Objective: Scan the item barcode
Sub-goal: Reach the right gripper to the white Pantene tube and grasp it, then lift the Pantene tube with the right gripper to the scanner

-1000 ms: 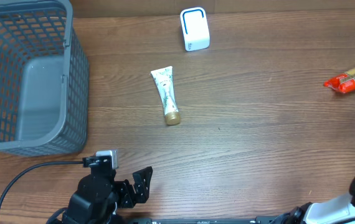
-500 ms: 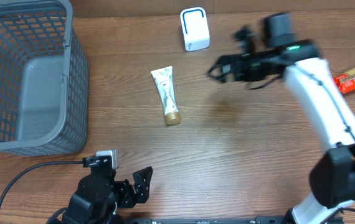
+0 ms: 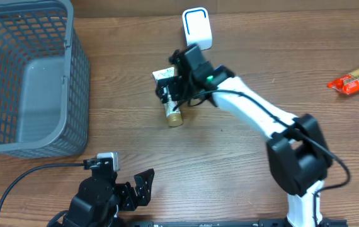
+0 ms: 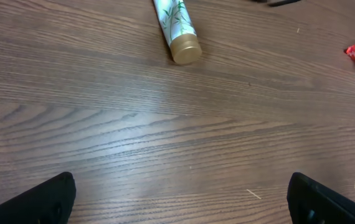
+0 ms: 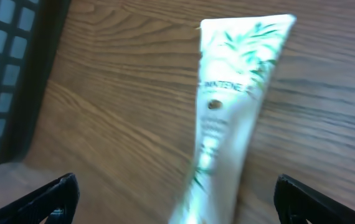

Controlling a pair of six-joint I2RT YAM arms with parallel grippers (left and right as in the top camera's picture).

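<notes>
White with green leaves and a gold cap, the tube [image 4: 176, 25] lies flat on the wooden table [image 3: 242, 176]. It is near the white scanner [image 3: 196, 26] and well apart from the grey basket [image 3: 79, 69]. We see the right gripper [image 5: 176, 202] hang just above the tube with its fingers spread wide, one on each side, and neither touches it. We see the left gripper [image 4: 180, 202] high over the table, well apart from the tube, its fingers also spread with nothing between them. A red packet [image 3: 354, 79] lies at the right edge.
</notes>
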